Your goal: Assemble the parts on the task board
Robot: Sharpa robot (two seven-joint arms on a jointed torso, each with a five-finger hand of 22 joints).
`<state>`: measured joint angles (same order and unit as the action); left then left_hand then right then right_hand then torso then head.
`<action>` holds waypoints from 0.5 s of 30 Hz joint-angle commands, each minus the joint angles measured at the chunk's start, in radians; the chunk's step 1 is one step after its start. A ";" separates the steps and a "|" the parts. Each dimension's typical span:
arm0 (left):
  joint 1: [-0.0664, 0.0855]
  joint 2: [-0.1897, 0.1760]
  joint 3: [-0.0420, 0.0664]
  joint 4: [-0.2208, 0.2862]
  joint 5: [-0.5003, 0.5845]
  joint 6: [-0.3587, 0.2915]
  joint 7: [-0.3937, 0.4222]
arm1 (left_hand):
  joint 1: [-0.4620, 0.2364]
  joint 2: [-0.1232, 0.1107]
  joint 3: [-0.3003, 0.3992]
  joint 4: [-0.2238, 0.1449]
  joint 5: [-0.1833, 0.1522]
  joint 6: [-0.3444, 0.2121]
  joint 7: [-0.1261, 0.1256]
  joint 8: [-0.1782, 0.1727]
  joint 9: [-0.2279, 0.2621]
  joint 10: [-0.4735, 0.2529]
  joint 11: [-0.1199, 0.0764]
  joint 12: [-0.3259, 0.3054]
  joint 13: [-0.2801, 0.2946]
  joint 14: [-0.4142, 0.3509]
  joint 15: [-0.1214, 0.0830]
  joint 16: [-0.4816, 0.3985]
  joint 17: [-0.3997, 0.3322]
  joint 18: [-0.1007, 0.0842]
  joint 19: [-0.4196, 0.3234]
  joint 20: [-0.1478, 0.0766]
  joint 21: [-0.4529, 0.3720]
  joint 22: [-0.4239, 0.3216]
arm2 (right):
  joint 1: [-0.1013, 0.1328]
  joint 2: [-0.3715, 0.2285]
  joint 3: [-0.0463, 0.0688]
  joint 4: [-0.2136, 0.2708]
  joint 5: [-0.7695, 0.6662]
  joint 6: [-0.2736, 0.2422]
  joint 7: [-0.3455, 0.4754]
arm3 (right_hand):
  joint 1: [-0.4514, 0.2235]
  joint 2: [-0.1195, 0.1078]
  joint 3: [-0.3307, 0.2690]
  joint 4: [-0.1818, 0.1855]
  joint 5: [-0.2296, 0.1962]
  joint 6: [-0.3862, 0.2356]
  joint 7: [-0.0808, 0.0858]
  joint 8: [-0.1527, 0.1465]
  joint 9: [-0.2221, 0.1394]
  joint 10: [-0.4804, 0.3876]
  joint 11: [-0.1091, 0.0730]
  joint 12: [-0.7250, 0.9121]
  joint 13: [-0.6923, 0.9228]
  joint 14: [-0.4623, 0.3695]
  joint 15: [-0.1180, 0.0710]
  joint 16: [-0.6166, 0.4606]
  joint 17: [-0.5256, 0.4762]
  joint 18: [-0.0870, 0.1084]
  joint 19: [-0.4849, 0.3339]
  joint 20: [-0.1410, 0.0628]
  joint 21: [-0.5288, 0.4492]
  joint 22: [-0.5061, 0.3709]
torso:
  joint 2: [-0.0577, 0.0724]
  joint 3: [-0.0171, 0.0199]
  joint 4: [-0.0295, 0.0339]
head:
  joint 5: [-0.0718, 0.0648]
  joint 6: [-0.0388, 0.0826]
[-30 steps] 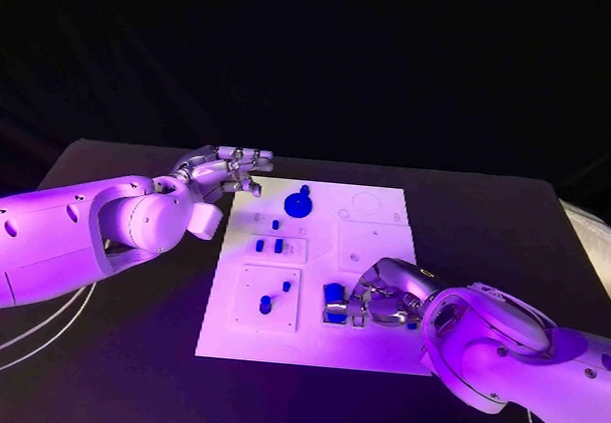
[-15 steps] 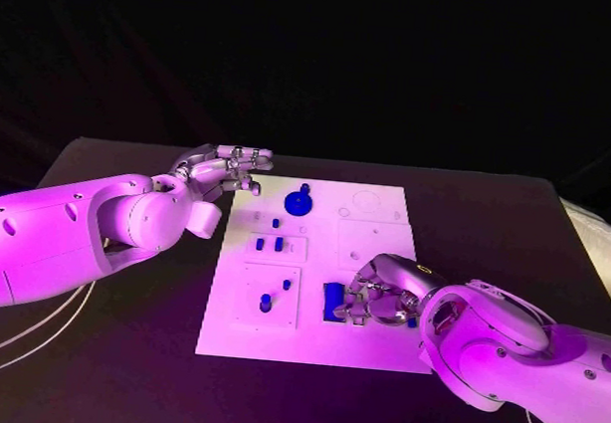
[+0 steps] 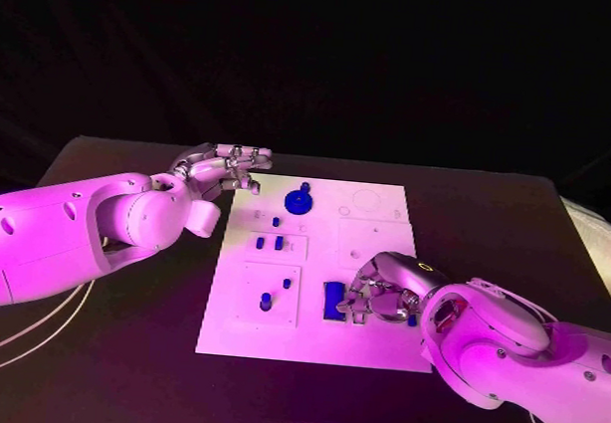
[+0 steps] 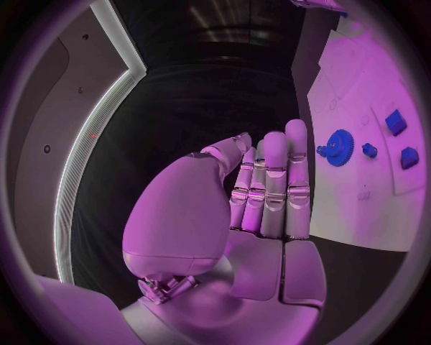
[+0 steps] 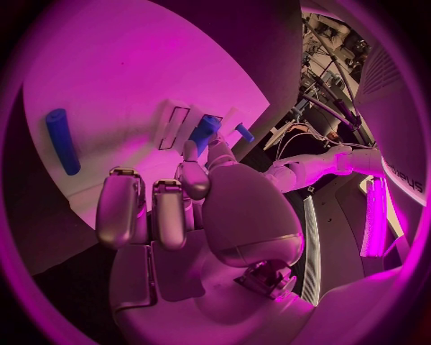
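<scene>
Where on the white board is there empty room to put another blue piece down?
On the white task board, the near strip below the square panel is bare, and so is the middle right patch behind the right robot hand. It is crowded around the blue gear and the small blue pegs.

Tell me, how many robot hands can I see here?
2. The left hand is open by the white board's far left corner; the right hand is over its near right part, fingertips at a blue piece.
</scene>
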<state>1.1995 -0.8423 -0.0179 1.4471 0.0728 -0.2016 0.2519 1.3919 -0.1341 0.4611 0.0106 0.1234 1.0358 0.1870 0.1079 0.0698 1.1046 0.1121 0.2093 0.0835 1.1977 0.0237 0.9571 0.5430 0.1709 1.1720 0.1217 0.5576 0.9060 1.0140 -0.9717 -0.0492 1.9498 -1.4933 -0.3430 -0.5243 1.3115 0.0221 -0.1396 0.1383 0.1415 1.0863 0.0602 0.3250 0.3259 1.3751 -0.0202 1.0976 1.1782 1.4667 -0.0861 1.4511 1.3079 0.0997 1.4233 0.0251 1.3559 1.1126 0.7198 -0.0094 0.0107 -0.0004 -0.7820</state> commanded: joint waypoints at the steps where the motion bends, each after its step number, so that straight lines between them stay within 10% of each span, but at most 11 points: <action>1: 0.000 -0.001 0.000 0.003 0.003 0.021 0.002 | -0.003 0.010 -0.008 0.000 -0.004 -0.007 -0.002 0.005 -0.001 -0.005 -0.001 0.006 0.001 -0.007 0.000 -0.004 -0.001 0.011 -0.003 0.000 -0.002 -0.001 | -0.001 -0.017 0.000 0.009 0.003 -0.034 0.023 | -0.017 -0.006 -0.004 0.009 0.005 -0.001 -0.005 0.006 0.002 0.006 -0.001 -0.003 -0.003 0.067 -0.002 0.004 0.050 -0.016 0.001 -0.008 0.003 0.001 | 0.000 0.0004 0.0007 | -0.002 0.001; 7: 0.000 -0.004 0.000 0.003 0.003 0.020 0.002 | -0.004 0.011 -0.009 0.001 -0.004 -0.007 -0.001 0.006 -0.001 -0.006 -0.001 0.007 0.001 -0.007 0.000 -0.004 -0.002 0.011 -0.003 0.000 -0.004 -0.002 | 0.014 -0.107 0.002 0.046 0.076 -0.085 0.112 | -0.016 -0.008 -0.006 0.012 0.031 -0.031 0.005 -0.012 -0.003 -0.021 0.007 -0.056 -0.039 0.066 0.004 0.003 0.049 -0.016 -0.001 -0.004 0.000 -0.002 | -0.002 0.0002 0.0001 | -0.007 0.001; 15: 0.000 -0.003 -0.002 0.004 0.003 0.022 0.004 | -0.004 0.011 -0.009 0.001 -0.004 -0.007 -0.001 0.006 -0.001 -0.006 -0.001 0.007 0.001 -0.007 0.000 -0.004 -0.002 0.011 -0.003 0.000 -0.004 -0.002 | 0.059 -0.234 0.001 0.064 0.028 -0.020 0.111 | 0.017 0.013 0.014 0.001 0.078 -0.055 0.024 -0.073 -0.031 -0.055 0.023 -0.136 -0.093 0.066 0.018 0.006 0.059 -0.017 -0.003 0.009 0.000 0.001 | -0.002 0.0004 -0.0031 | -0.023 0.010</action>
<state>1.1991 -0.8470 -0.0200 1.4483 0.0728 -0.2001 0.2503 1.3880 -0.1302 0.4583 0.0134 0.1234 1.0358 0.1870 0.1079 0.0698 1.1047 0.1120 0.2132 0.0835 1.1977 0.0237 0.9571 0.5417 0.1709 1.1720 0.1217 0.5577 0.9052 1.0715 -1.1974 -0.0467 2.0118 -1.4375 -0.3896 -0.4340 1.3201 0.0354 -0.1306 0.1379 0.2151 1.0287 0.0854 0.2550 0.2970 1.3267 0.0031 0.9662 1.0866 1.4664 -0.0750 1.4512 1.3077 0.0998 1.4195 0.0289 1.3558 1.1112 0.7175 -0.0091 0.0096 -0.0178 -0.7748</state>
